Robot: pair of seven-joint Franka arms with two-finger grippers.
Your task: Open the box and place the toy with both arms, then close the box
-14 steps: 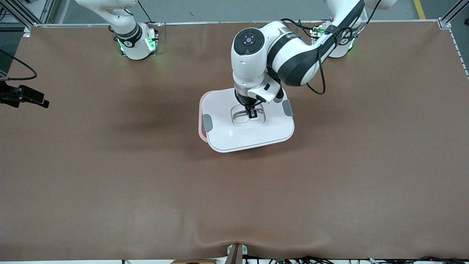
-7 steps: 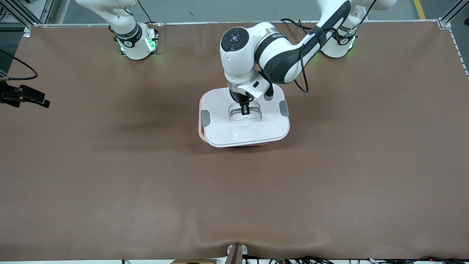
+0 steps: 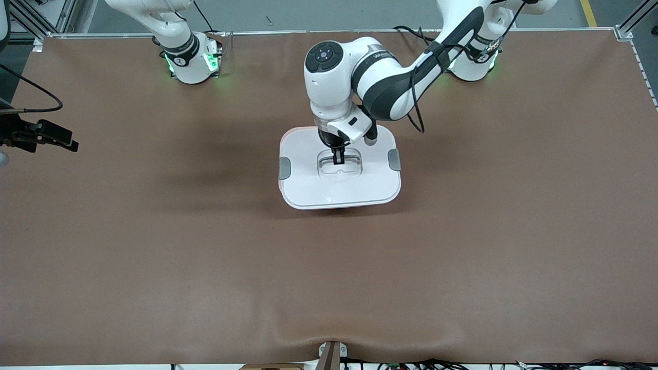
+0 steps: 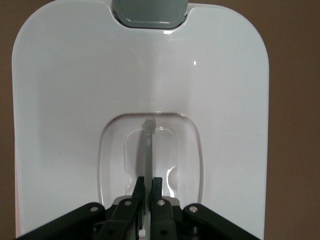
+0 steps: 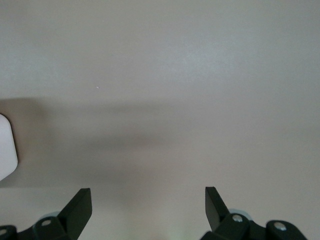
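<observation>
Left gripper (image 3: pixel 338 160) pinched shut on the recessed grey handle (image 4: pixel 148 150) of the white lid (image 3: pixel 339 187), box (image 3: pixel 339 174) mid-table on brown mat (image 3: pixel 462 246). Right gripper (image 5: pixel 148 202) spread wide, waiting near the table's edge high over the brown mat. Grey clips (image 3: pixel 284 168) on both lid ends.

table (image 3: pixel 154 257): brown mat, wrinkled at near edge | floor (image 3: pixel 308 15): grey, yellow line (image 3: pixel 588 13) | frame posts (image 3: pixel 635 18) at corners
</observation>
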